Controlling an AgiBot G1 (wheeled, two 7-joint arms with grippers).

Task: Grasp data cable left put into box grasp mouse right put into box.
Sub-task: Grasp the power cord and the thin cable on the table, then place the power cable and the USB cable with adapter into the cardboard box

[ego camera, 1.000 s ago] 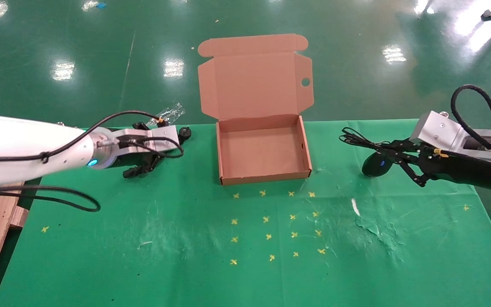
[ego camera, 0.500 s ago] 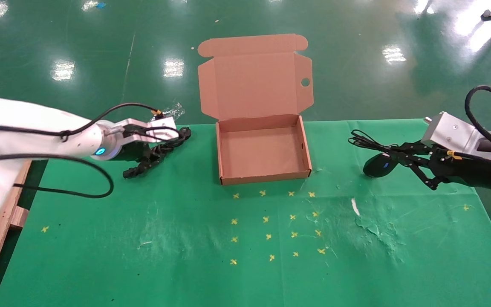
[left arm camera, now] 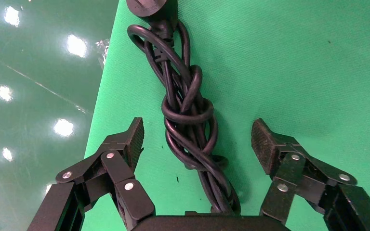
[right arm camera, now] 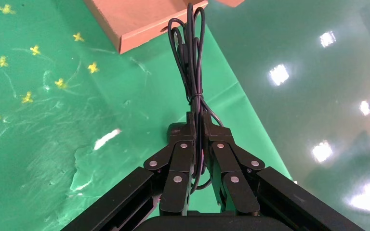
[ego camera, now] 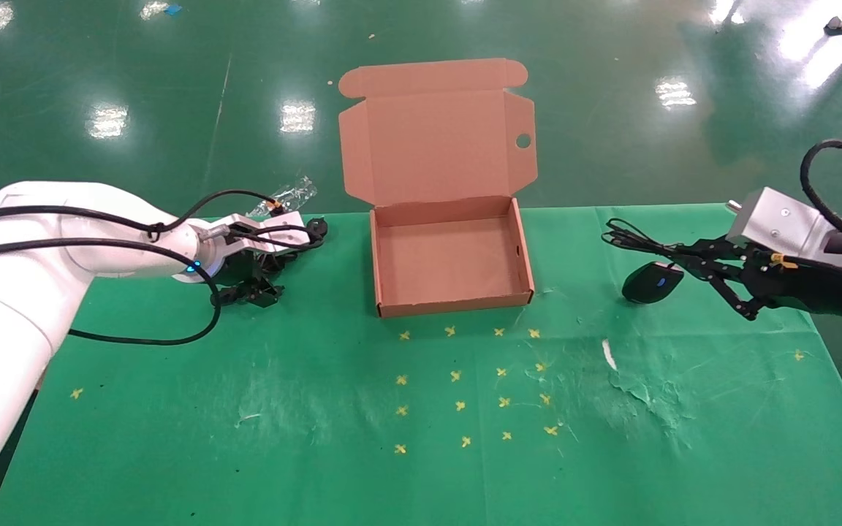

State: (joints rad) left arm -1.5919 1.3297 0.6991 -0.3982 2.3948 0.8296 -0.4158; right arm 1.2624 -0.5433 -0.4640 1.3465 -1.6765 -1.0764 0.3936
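On the left of the green cloth (ego camera: 319, 409), near its far edge, the left gripper (left arm camera: 195, 137) sits low over the cable (left arm camera: 188, 120), its fingers (left arm camera: 130, 139) spread wide, one on each side of the twisted bundle and neither touching it. The cable lies on the cloth (a knotted black coil), with its round plug (ego camera: 316, 229) at the end nearest the box (ego camera: 450, 299). In the head view the gripper (ego camera: 256, 288) shows under the left arm's wrist, and a scrap of clear wrap (ego camera: 293, 193) shows just past the cloth's edge behind it.

The box stands at the middle of the far edge, lid up, with a round hole in the flap on the right. It holds nothing. Small yellow crosses (ego camera: 465, 387) mark the cloth in front of it.

To the right, well apart from the box, the right gripper (right arm camera: 197, 130) is closed on the thin cord (right arm camera: 190, 57) of the mouse (ego camera: 651, 283). The cord's loops stick out past the fingertips towards the box, and the mouse is just beside the gripper (ego camera: 688, 256); whether it rests on the cloth I cannot tell. A white tear (ego camera: 609, 353) scars the cloth in front of it.
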